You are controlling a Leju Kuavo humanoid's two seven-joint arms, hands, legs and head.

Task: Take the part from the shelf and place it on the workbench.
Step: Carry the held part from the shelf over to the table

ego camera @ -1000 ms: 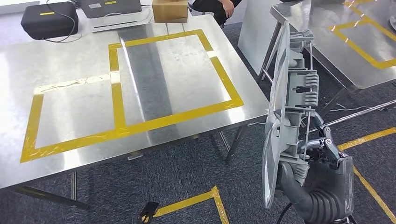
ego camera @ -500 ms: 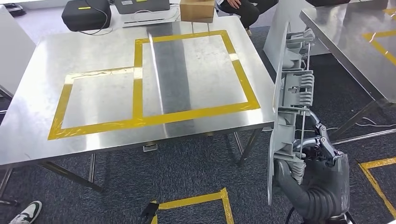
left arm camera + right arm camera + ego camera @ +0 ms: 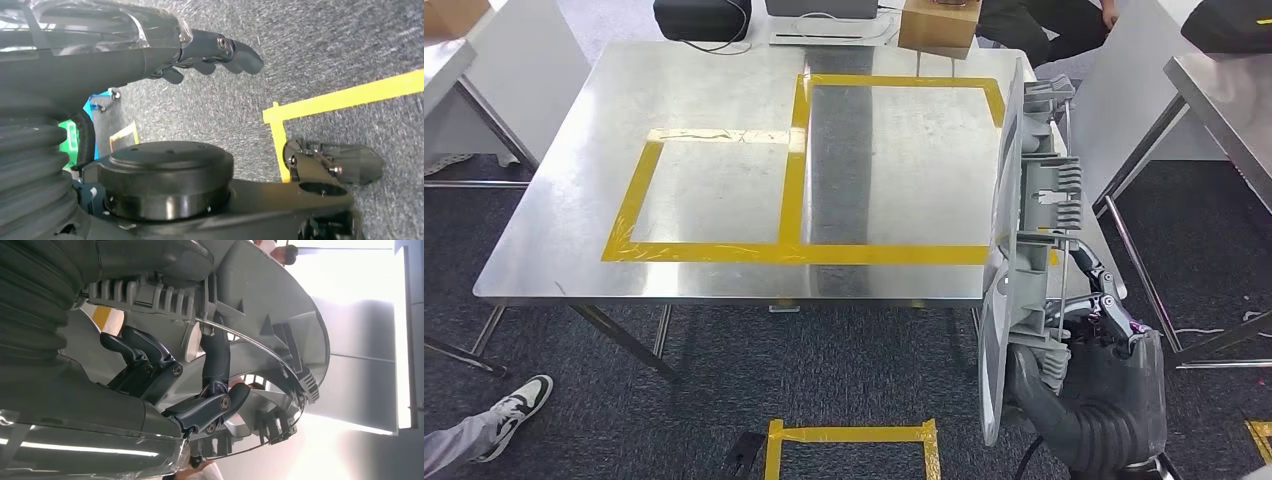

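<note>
My right hand grips a long grey plastic part, a moulded panel with ribs and a thin wire, and holds it upright at the right of the head view. The part stands just off the right front corner of the steel workbench, which is marked with yellow tape rectangles. In the right wrist view dark fingers curl round the part's ribbed back. My left hand hangs over the grey carpet with its fingers slightly bent and nothing in them.
A cardboard box, a black case and a grey device sit at the bench's far edge. Another steel table stands at the right. People sit beyond the bench; a shoe shows at lower left. Yellow floor tape lies ahead.
The whole view has swung left, so the workbench now lies squarely ahead and nearer. My right hand still holds the part upright in the same place in the picture.
</note>
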